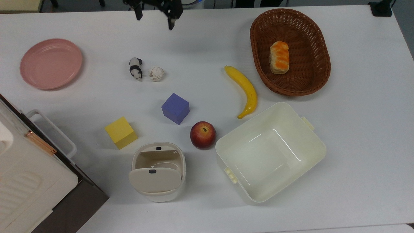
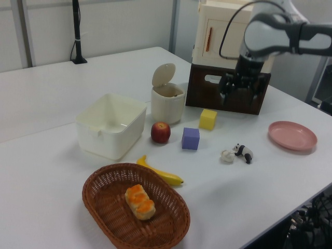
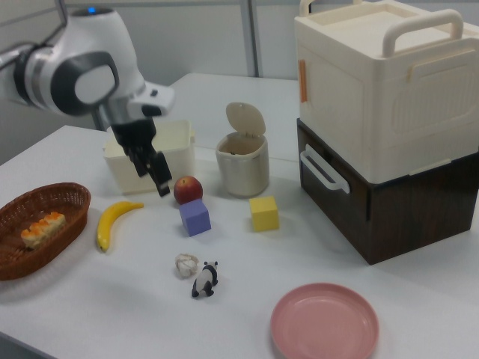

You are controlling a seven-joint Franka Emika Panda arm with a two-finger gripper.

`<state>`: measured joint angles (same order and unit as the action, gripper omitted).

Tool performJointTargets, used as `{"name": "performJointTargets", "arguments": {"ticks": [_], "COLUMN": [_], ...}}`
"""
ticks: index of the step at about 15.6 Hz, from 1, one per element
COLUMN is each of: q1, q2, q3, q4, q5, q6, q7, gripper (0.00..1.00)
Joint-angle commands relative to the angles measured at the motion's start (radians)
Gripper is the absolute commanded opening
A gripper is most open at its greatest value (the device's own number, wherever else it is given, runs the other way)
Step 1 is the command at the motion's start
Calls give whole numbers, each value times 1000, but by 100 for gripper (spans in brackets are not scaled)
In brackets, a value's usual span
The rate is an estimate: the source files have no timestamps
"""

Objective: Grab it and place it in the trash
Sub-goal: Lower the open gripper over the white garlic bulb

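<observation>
- The paper ball [image 1: 157, 73] is looking wrinkled and matt.
- The trash bin [image 1: 158, 171] is showing smooth cream plastic with a soft shine.
- The tub [image 1: 310, 142] is showing glossy plastic, and light is reflecting inside it.
- The basket [image 1: 318, 74] is showing rough brown woven wicker.
- The plate [image 1: 51, 63] is looking smooth and slightly glossy.
- The table [image 1: 365, 113] is looking smooth and matt white.
- The gripper [image 1: 154, 16] is showing black matt fingers.

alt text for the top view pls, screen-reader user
The robot's gripper, fingers open, hangs at the top edge above a white table, well short of the crumpled paper ball beside a panda figurine. The small trash bin stands near the bottom with its lid up, by an apple, two cubes, a banana, a tub, a basket and a pink plate.
</observation>
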<state>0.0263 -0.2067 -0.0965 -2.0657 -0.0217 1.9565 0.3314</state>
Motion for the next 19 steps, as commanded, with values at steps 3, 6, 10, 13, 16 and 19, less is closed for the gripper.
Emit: {"name": "performJointTargets", "arguments": {"ticks": [3, 6, 10, 13, 16, 19], "q1": [15, 23, 21, 21, 17, 17], "q2": [51, 142, 207, 225, 237, 260], "q3": [-31, -31, -31, -31, -31, -31], "q4": [-88, -83, -83, -85, -88, -88], "q5": [-67, -107, -138, -155, -158, -179], "q6": [91, 143, 188, 193, 193, 193], "q7": [185, 264, 267, 267, 264, 264], "gripper": [100, 100, 100, 100, 100, 100]}}
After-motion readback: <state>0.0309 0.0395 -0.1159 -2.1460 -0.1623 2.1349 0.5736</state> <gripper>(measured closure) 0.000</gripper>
